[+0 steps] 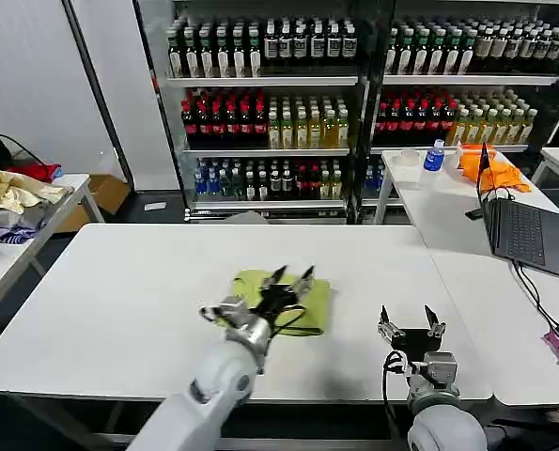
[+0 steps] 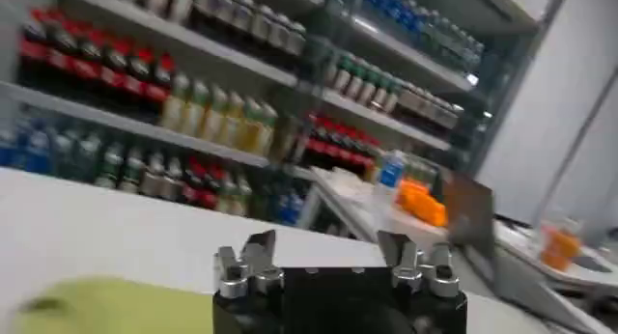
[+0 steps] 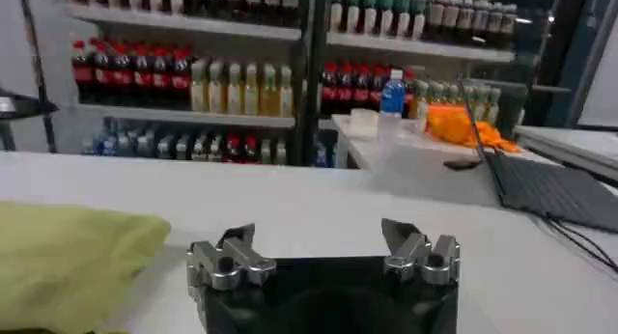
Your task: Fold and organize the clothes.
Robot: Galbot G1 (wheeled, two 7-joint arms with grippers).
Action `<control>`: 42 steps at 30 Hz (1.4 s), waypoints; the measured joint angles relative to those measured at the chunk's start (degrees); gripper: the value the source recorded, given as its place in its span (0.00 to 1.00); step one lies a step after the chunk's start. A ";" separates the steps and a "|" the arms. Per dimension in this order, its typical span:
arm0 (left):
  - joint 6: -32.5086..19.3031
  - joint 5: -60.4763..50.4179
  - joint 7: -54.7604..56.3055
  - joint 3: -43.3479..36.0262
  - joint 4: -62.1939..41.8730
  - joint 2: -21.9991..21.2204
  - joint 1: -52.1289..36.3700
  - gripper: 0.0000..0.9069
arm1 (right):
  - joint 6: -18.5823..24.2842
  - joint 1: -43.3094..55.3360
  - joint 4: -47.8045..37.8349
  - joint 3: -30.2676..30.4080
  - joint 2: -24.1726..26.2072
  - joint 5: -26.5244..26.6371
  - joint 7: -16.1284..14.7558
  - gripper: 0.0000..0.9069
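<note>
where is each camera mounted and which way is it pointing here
Head view: on the robot's head, looking forward and down at the white table with the folded lime T-shirt; both arms show, the left gripper over the shirt, the right gripper beside it.
Left wrist view: on the left arm, facing the drink shelves; open left gripper.
Right wrist view: on the right arm, facing the shelves; open right gripper.
Shared: T-shirt, shelves, laptop.
</note>
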State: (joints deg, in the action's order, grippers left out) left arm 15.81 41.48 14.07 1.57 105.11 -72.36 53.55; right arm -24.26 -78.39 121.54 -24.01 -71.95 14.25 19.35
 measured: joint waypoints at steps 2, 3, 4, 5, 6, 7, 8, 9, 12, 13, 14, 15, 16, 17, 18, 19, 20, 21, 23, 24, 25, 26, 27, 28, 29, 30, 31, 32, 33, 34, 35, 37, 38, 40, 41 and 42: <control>-0.52 -0.75 -0.66 2.65 1.65 1.87 2.26 1.00 | 1.05 -0.40 0.44 -0.04 -0.14 -0.43 -0.56 1.00; -0.65 -1.19 -0.90 3.94 2.37 2.64 3.23 1.00 | 1.59 -0.69 0.65 -0.02 -0.19 -0.66 -0.87 1.00; -0.76 -1.56 -1.10 5.15 3.01 3.28 4.20 1.00 | 2.01 -0.94 0.77 0.01 -0.16 -0.84 -1.05 1.00; -0.87 -1.98 -1.28 6.47 3.62 3.84 5.24 1.00 | 2.35 -1.16 0.85 0.05 -0.09 -0.93 -1.18 1.00; -0.96 -2.28 -1.38 7.56 4.09 4.28 6.10 1.00 | 2.64 -1.33 0.87 0.14 0.02 -0.99 -1.31 1.00; -1.00 -2.52 -1.45 8.63 4.49 4.72 6.82 1.00 | 2.85 -1.39 0.87 0.21 0.12 -1.05 -1.37 1.00; -1.03 -2.79 -1.54 9.73 4.92 5.20 7.62 1.00 | 3.07 -1.39 0.88 0.27 0.19 -1.11 -1.38 1.00; -1.04 -3.04 -1.57 10.66 5.26 5.61 8.22 1.00 | 3.27 -1.37 0.87 0.38 0.16 -1.12 -1.38 1.00; -1.03 -3.58 -1.81 13.40 6.06 6.88 9.95 1.00 | 3.47 -0.84 0.40 0.85 -0.16 -1.08 -1.29 1.00; -1.05 -3.74 -1.92 14.30 6.29 7.27 10.46 1.00 | 3.46 -0.42 0.06 1.15 -0.36 -1.00 -1.17 1.00; -1.07 -3.88 -1.99 15.03 6.48 7.60 10.91 1.00 | 3.40 0.01 -0.27 1.40 -0.52 -0.90 -1.05 1.00; -1.11 -4.02 -2.07 15.65 6.62 7.92 11.32 1.00 | 3.22 0.57 -0.70 1.72 -0.71 -0.71 -0.90 1.00; -1.14 -4.20 -2.15 16.33 6.71 8.28 11.73 1.00 | 2.89 1.28 -1.26 2.14 -0.94 -0.45 -0.73 1.00; -1.19 -4.38 -2.21 16.88 6.77 8.56 12.01 1.00 | 2.51 1.98 -1.83 2.54 -1.21 -0.19 -0.55 1.00; -1.24 -4.52 -2.27 17.38 6.82 8.79 12.29 1.00 | 2.00 2.84 -2.54 3.00 -1.54 0.14 -0.29 1.00; -1.30 -4.66 -2.36 17.84 6.88 9.00 12.57 1.00 | 1.36 3.88 -3.48 3.54 -1.94 0.52 0.01 1.00; -1.34 -4.78 -2.42 18.25 6.91 9.15 12.77 1.00 | 0.72 4.92 -4.37 4.02 -2.32 0.94 0.34 1.00; -1.36 -4.91 -2.43 18.69 6.91 9.27 12.96 1.00 | 0.14 5.97 -5.33 4.52 -2.70 1.42 0.63 1.00; -1.36 -5.02 -2.46 19.49 6.96 9.45 13.33 1.00 | -1.29 8.33 -7.49 5.63 -3.68 2.78 1.40 1.00; -1.36 -5.09 -2.49 19.79 7.03 9.55 13.54 1.00 | -1.95 9.50 -8.51 6.19 -4.16 3.53 1.80 1.00; -1.36 -5.20 -2.53 19.98 7.12 9.61 13.73 1.00 | -2.61 10.76 -9.64 6.82 -4.68 4.43 2.21 1.00; -1.36 -5.30 -2.54 20.13 7.18 9.66 13.90 1.00 | -3.15 11.83 -10.59 7.36 -5.18 5.27 2.54 1.00; -1.34 -5.38 -2.54 20.28 7.20 9.68 14.06 1.00 | -3.67 12.87 -11.58 7.88 -5.71 6.14 2.89 1.00; -1.32 -5.44 -2.54 20.38 7.27 9.69 14.19 1.00 | -4.17 13.98 -12.57 8.35 -6.25 7.21 3.24 1.00; -1.28 -5.47 -2.56 20.49 7.43 9.69 14.30 1.00 | -4.56 14.91 -13.40 8.66 -6.70 8.15 3.56 1.00; -1.24 -5.52 -2.55 20.64 7.54 9.70 14.38 1.00 | -4.95 15.85 -14.24 8.91 -7.16 9.19 3.88 1.00; -1.19 -5.55 -2.55 20.77 7.61 9.71 14.43 1.00 | -5.34 16.87 -15.13 9.15 -7.71 10.35 4.24 1.00; -1.13 -5.57 -2.55 20.86 7.62 9.74 14.49 1.00 | -5.66 17.66 -15.87 9.37 -8.11 11.41 4.48 1.00; -1.08 -5.58 -2.55 20.97 7.61 9.80 14.53 1.00 | -5.97 18.43 -16.63 9.56 -8.51 12.46 4.73 1.00; -1.08 -5.58 -2.55 21.05 7.62 9.88 14.56 1.00 | -6.25 19.21 -17.41 9.77 -8.88 13.67 4.97 1.00; -1.07 -5.58 -2.54 21.17 7.62 9.95 14.60 1.00 | -6.46 19.90 -18.12 9.95 -9.22 14.70 5.15 1.00; -1.00 -5.56 -2.54 21.29 7.61 10.05 14.67 1.00 | -6.89 21.34 -19.76 10.26 -9.97 17.05 5.62 0.92; -0.91 -5.56 -2.54 21.34 7.61 10.10 14.70 1.00 | -7.07 21.99 -20.45 10.39 -10.31 18.13 5.84 0.83; -0.81 -5.53 -2.55 21.37 7.62 10.11 14.75 1.00 | -7.37 23.20 -21.87 10.70 -11.08 20.28 6.34 0.01; -0.77 -5.54 -2.55 21.37 7.62 10.12 14.75 1.00 | -7.50 23.77 -22.56 10.93 -11.48 21.34 6.58 0.00; -0.73 -5.55 -2.55 21.36 7.62 10.11 14.75 1.00 | -7.60 24.23 -23.18 11.12 -11.80 22.27 6.83 0.00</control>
State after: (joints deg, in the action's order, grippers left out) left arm 15.08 35.93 11.52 22.93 112.73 -62.25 68.30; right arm -31.86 -54.16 98.36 -12.90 -83.74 36.52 26.18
